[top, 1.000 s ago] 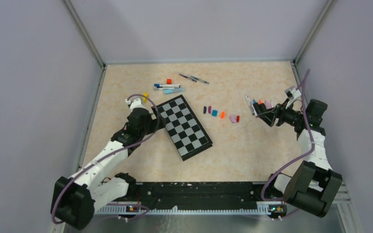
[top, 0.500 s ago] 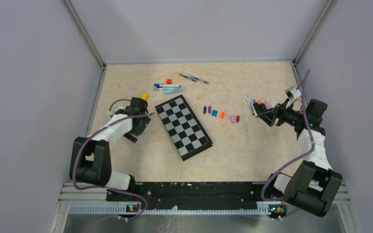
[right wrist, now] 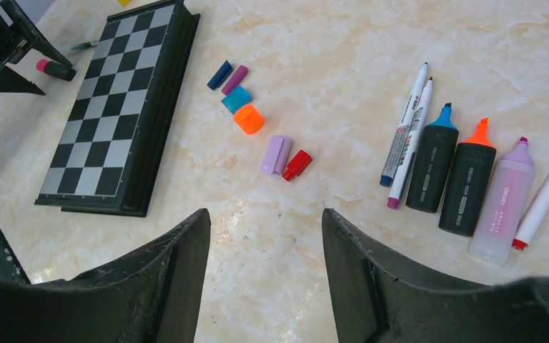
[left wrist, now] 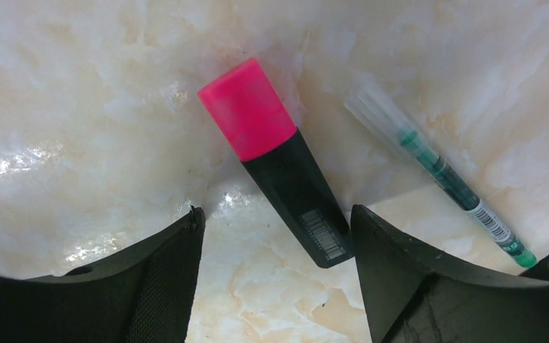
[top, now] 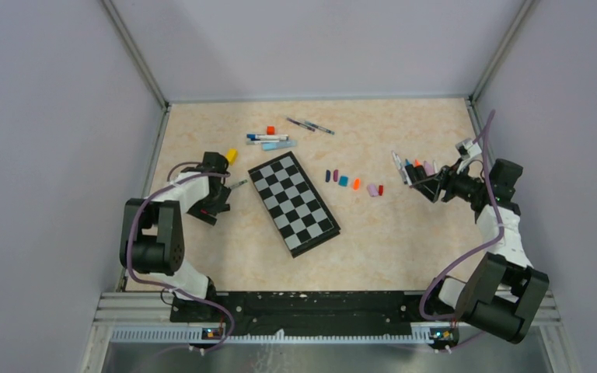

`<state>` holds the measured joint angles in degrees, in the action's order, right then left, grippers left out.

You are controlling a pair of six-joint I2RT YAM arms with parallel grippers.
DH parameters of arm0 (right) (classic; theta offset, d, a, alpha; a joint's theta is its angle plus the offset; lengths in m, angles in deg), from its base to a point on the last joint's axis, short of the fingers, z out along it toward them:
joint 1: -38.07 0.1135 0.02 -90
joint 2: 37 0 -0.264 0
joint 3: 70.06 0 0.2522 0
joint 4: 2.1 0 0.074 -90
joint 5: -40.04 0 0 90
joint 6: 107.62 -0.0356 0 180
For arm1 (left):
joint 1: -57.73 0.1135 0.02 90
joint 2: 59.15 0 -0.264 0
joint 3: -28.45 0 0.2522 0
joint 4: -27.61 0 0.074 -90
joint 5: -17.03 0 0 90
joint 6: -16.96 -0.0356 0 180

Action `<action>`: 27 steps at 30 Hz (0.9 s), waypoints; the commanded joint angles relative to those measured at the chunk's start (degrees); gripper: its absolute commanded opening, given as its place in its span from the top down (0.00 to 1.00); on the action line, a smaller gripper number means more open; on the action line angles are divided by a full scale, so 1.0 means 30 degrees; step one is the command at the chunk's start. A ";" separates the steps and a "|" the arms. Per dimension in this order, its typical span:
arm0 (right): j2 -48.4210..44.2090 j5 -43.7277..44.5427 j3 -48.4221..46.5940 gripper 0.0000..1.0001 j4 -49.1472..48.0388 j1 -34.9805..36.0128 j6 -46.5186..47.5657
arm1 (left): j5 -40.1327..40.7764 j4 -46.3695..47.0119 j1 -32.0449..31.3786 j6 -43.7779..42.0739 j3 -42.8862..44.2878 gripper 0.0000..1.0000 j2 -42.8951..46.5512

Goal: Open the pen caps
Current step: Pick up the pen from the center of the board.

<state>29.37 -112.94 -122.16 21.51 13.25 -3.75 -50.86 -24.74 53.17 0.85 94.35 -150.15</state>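
A black highlighter (left wrist: 297, 196) with a pink cap (left wrist: 246, 107) still on lies on the table. My left gripper (left wrist: 275, 221) hangs open over its rear end, which sits close to the right finger. Several loose pen caps lie in a row: dark blue (right wrist: 219, 74), purple (right wrist: 234, 79), teal (right wrist: 236, 99), orange (right wrist: 249, 118), lilac (right wrist: 277, 154) and red (right wrist: 297, 164). My right gripper (right wrist: 266, 218) is open and holds nothing, just short of these caps. Several uncapped markers (right wrist: 465, 182) lie to its right. From above, the left gripper (top: 216, 207) is left of the board and the right gripper (top: 413, 176) is at the right.
A folded chessboard (top: 294, 203) lies diagonally mid-table. A thin green pen (left wrist: 436, 168) lies just right of the pink highlighter. A yellow block (top: 232, 155), an orange-red cube (top: 270, 130) and more pens (top: 268, 141) sit toward the back. The left wall rail is close to the left arm.
The left arm has folded back to the left, taking its gripper from the board's corner to the pink highlighter, and its jaws have narrowed a little. The right arm has not moved.
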 commanded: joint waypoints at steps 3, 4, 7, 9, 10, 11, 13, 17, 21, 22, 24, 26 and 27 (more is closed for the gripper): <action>0.0218 0.0007 -0.0870 0.43 -0.0276 -0.0106 0.0284 | 0.0392 -0.0126 0.0569 0.0693 0.0323 0.27 -0.0183; 0.0225 0.0019 -0.0884 0.43 -0.0240 -0.0121 0.0297 | 0.0387 -0.0003 0.0642 0.0685 0.0228 0.29 -0.0167; 0.0204 0.0041 -0.0898 0.43 -0.0182 -0.0130 0.0349 | 0.0350 0.0230 0.0872 0.0452 0.0207 0.33 -0.0282; 0.0205 0.0061 -0.0942 0.43 -0.0121 -0.0130 0.0408 | 0.0254 0.0247 0.1028 0.0167 0.0375 0.37 -0.0573; 0.0198 0.0089 -0.0956 0.43 -0.0108 -0.0109 0.0415 | 0.0227 0.0212 0.1040 0.0033 0.0484 0.40 -0.0728; 0.0208 0.0077 -0.0957 0.43 -0.0095 -0.0114 0.0416 | 0.0219 0.0145 0.1078 -0.0035 0.0578 0.43 -0.0879; 0.0216 0.0070 -0.0972 0.43 -0.0088 -0.0134 0.0416 | 0.0166 0.0105 0.1129 -0.0121 0.0610 0.51 -0.1070; 0.0212 0.0050 -0.1014 0.42 -0.0049 -0.0122 0.0416 | -0.0098 0.0282 0.1218 -0.0126 0.0237 0.65 -0.1062; 0.0230 0.0027 -0.1045 0.43 -0.0043 -0.0110 0.0416 | -0.0069 0.0322 0.1298 0.0001 -0.0326 0.68 -0.0619; 0.0227 0.0011 -0.1067 0.43 -0.0017 -0.0110 0.0416 | -0.0030 0.0345 0.1319 0.0008 -0.0435 0.72 -0.0477; 0.0227 -0.0011 -0.1097 0.43 0.0015 -0.0112 0.0431 | 0.0182 0.0327 0.1371 -0.0126 -0.0572 0.82 -0.0140; 0.0216 0.0004 -0.1104 0.43 0.0079 -0.0112 0.0445 | 0.0417 0.0262 0.1385 -0.0445 -0.0566 0.91 0.0322; 0.0181 -0.0036 -0.1104 0.43 0.0108 -0.0132 0.0468 | 0.0573 0.0191 0.1399 -0.0622 -0.0529 0.92 0.0600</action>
<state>29.83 -112.29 -122.64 22.29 13.25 -3.69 -50.99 -24.06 56.58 -0.18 94.35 -150.61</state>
